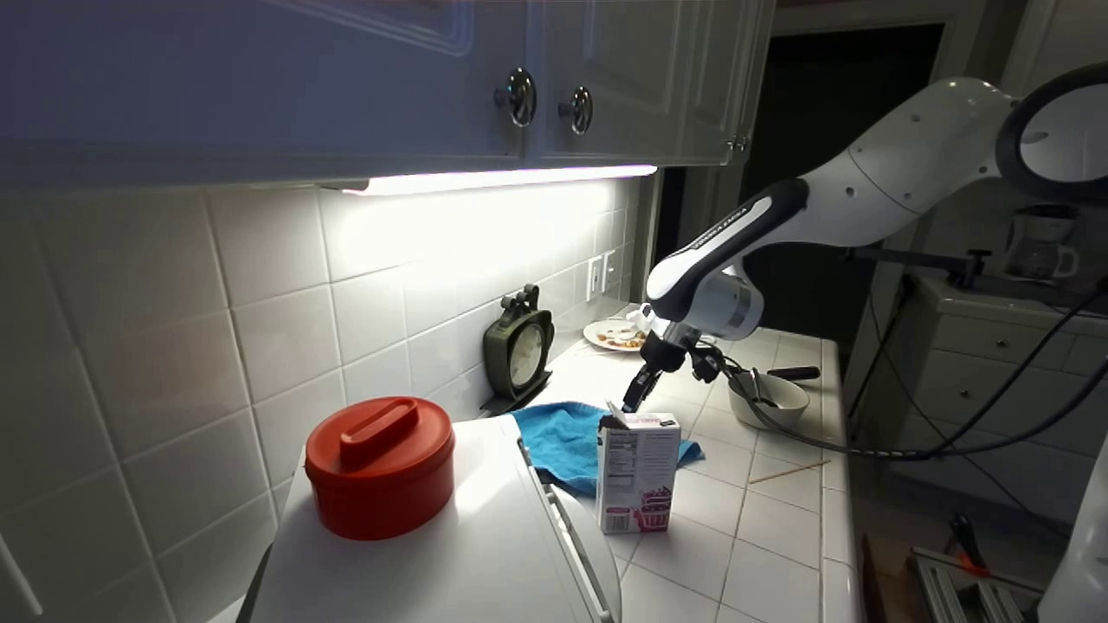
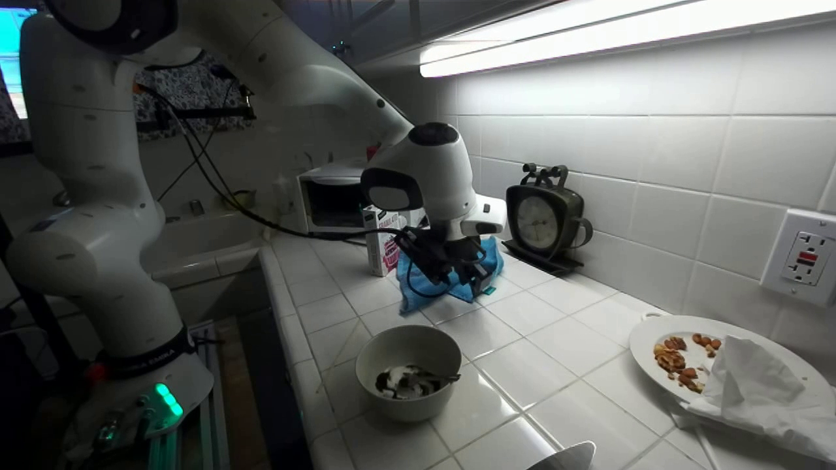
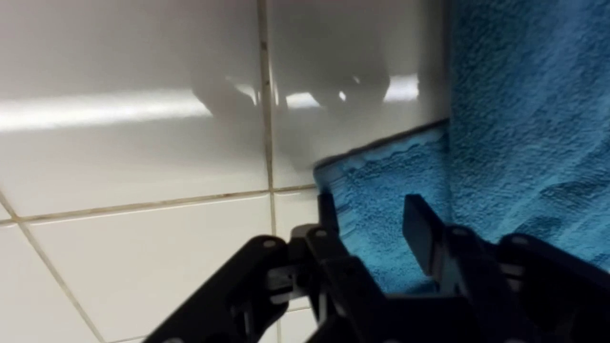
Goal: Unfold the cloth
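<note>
A blue cloth lies rumpled on the white tiled counter, in both exterior views (image 1: pixel 558 437) (image 2: pixel 421 287). The wrist view shows a large raised part of the cloth (image 3: pixel 529 119) at the right and a flat corner sticking out to the left. My gripper (image 3: pixel 371 202) is open in the wrist view, with its two fingers apart over that corner. The left finger is by the corner's outer edge, the right finger over its inner part. In both exterior views the gripper (image 1: pixel 639 394) (image 2: pixel 480 284) points down at the cloth. Whether the fingertips touch it, I cannot tell.
A white and pink box (image 1: pixel 639 480) stands against the cloth. A white bowl (image 2: pixel 408 349) with a spoon, a plate (image 2: pixel 643 339) with food, and an old clock (image 2: pixel 542 219) by the wall are nearby. A white toaster oven (image 1: pixel 433 562) carries a red pot (image 1: pixel 381 484).
</note>
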Motion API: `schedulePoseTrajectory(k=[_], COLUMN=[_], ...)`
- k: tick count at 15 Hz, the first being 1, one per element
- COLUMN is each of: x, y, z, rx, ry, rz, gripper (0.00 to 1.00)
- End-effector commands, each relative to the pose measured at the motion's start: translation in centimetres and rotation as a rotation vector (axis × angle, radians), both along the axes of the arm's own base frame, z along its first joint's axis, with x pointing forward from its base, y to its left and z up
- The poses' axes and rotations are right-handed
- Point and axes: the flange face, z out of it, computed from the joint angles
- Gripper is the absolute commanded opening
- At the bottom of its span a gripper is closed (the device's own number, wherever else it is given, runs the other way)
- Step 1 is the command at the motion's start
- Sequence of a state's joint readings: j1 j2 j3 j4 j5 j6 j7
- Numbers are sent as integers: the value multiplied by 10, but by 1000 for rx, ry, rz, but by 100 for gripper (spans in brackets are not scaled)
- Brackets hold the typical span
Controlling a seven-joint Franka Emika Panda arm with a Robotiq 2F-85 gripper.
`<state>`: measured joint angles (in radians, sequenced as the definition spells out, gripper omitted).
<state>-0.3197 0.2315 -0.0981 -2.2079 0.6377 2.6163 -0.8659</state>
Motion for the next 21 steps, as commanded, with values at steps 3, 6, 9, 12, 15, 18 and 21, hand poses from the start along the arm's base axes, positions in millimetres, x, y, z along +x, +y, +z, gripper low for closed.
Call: schedulePoseTrajectory(k=[3, 6, 9, 12, 15, 18, 21], x=[2, 3, 6, 8, 10, 11, 11], y=[-10, -11, -10, -6, 0, 0, 2], z=[-10, -8, -8, -11, -18, -17, -15], rx=[19, 15, 14, 30, 53, 62, 66], ry=[-32, -41, -45, -48, -45, -53, -60], rz=[21, 36, 46, 45, 44, 41, 44], gripper=[50, 56, 54, 37, 35, 36, 8])
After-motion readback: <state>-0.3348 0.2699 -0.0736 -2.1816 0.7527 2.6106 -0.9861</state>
